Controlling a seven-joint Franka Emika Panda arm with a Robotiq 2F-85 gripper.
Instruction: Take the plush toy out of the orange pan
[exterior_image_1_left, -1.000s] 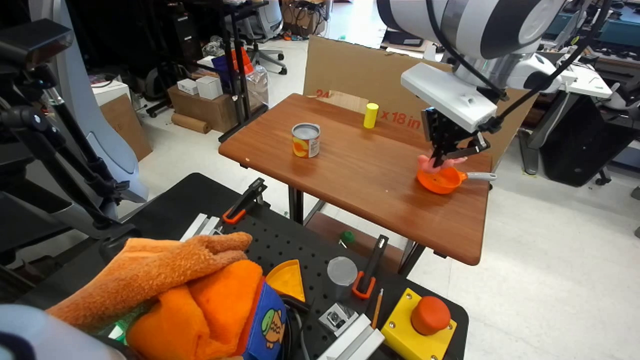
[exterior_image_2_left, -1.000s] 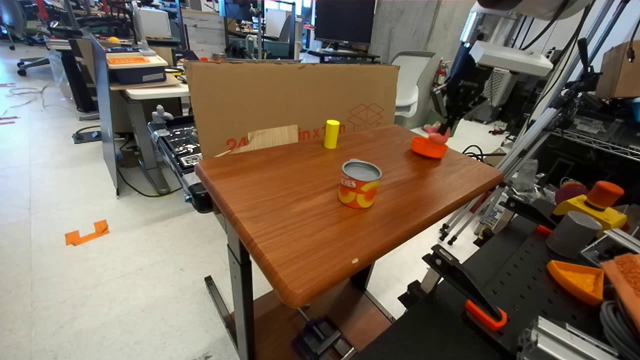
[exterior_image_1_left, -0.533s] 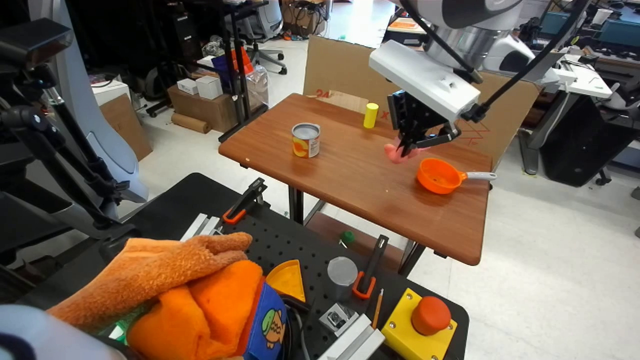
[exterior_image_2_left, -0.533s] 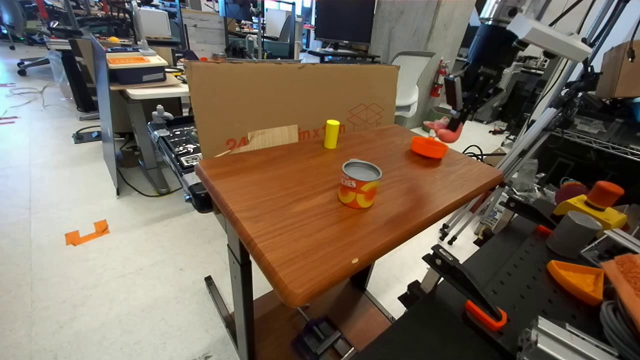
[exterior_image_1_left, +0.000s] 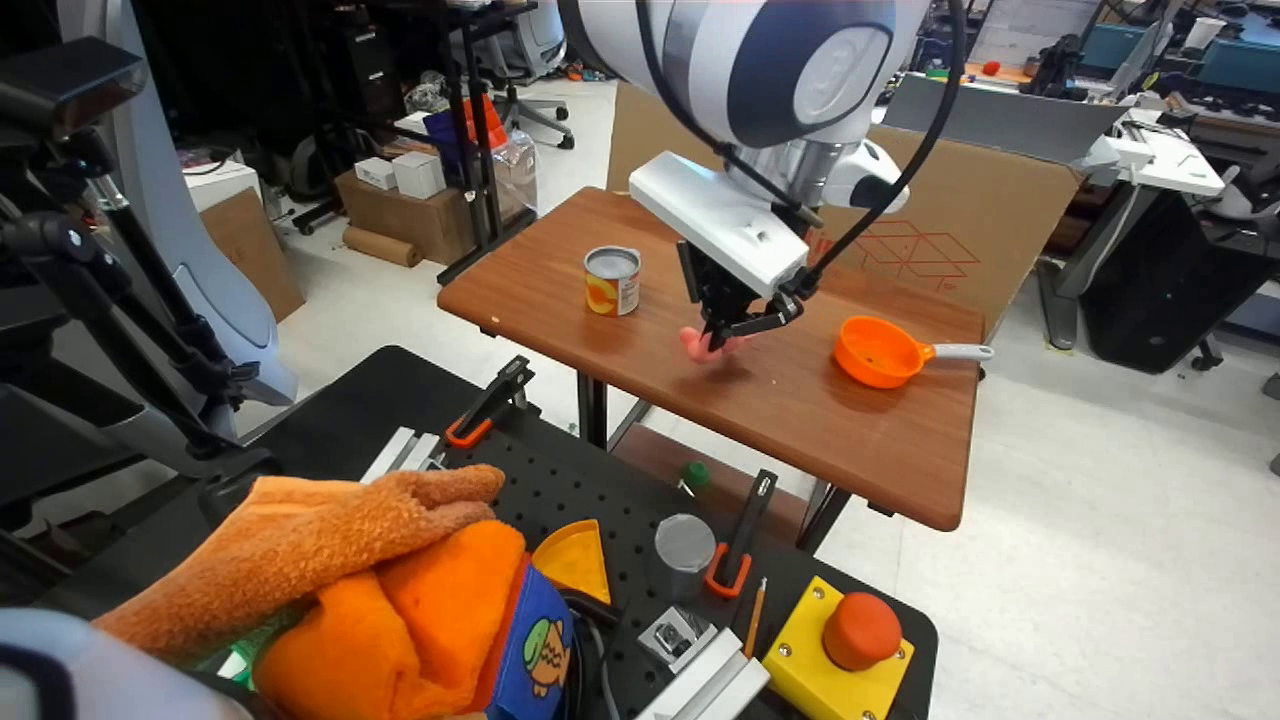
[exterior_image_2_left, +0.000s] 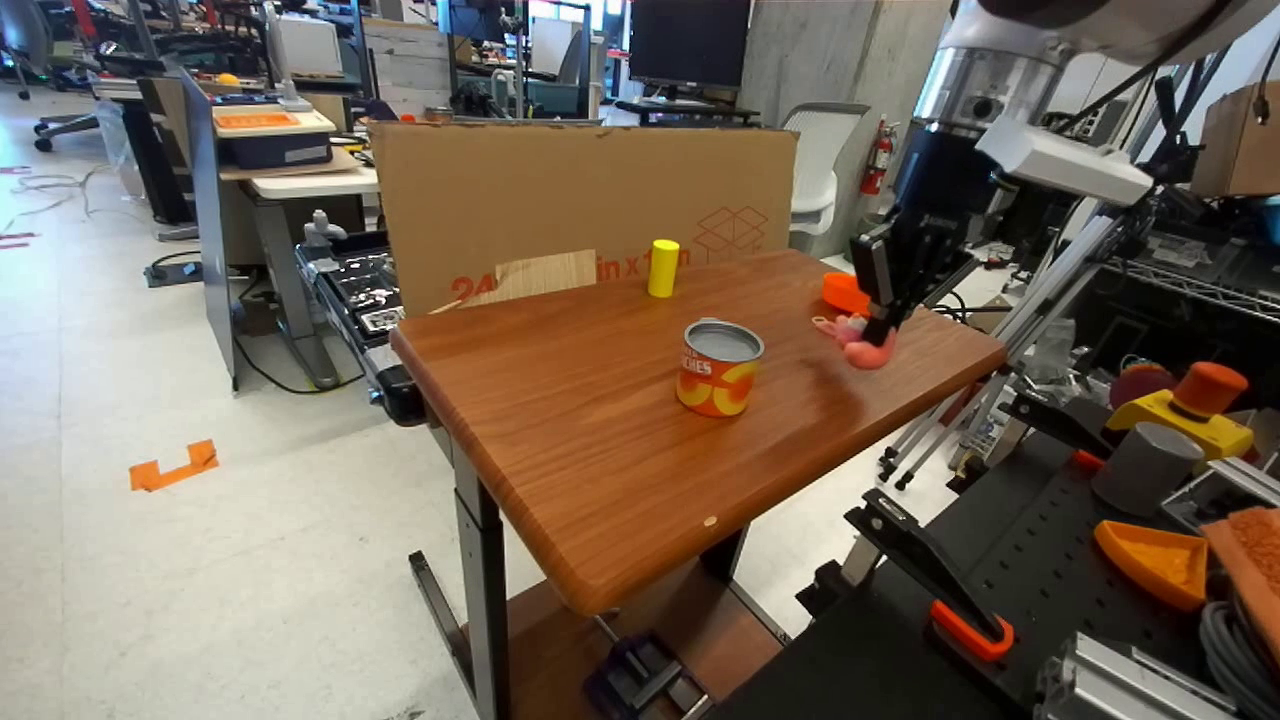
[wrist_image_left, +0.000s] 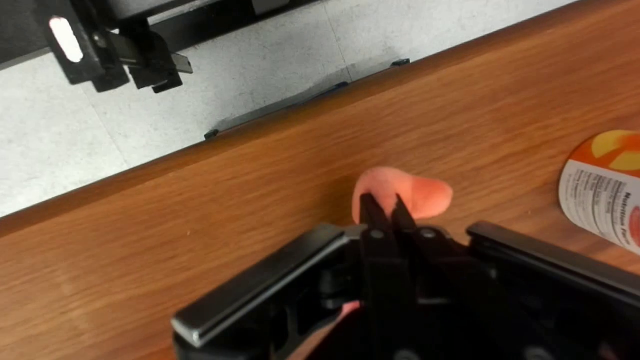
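Table (exterior_image_2_left: 580, 410): brown wood top, dark legs.
Bench (exterior_image_1_left: 560, 480): black, pierced with holes, apart from the table.
Cardboard (exterior_image_2_left: 590, 190): broad sheet, red print, upright along a long side of the table.
Arm (exterior_image_1_left: 750, 70): white with dark bands, over the table.
Heap (exterior_image_1_left: 400, 600): orange cloth, piled on the bench.
Gripper (wrist_image_left: 383, 200): black, fingertips down, low over the table. Fingers narrow, nearly meeting.
Pan (exterior_image_1_left: 865, 372): orange, grey handle, flat on the table near one end, handle toward that end. In an exterior view the pan (exterior_image_2_left: 842, 293) is partly hidden behind the gripper.
Can (exterior_image_2_left: 718, 385): fruit label, upright on the table, well apart from the pan; cut off by the edge of the wrist view.
Toy (wrist_image_left: 407, 187): pink, redder at one tip. Out of the pan, pinched between the fingertips. In an exterior view the toy (exterior_image_1_left: 695, 347) shows between can and pan, a shadow (exterior_image_1_left: 724, 375) on the table by it. Touching the table or not: cannot tell.
Cylinder (exterior_image_2_left: 663, 270): yellow, upright on the table near the cardboard.
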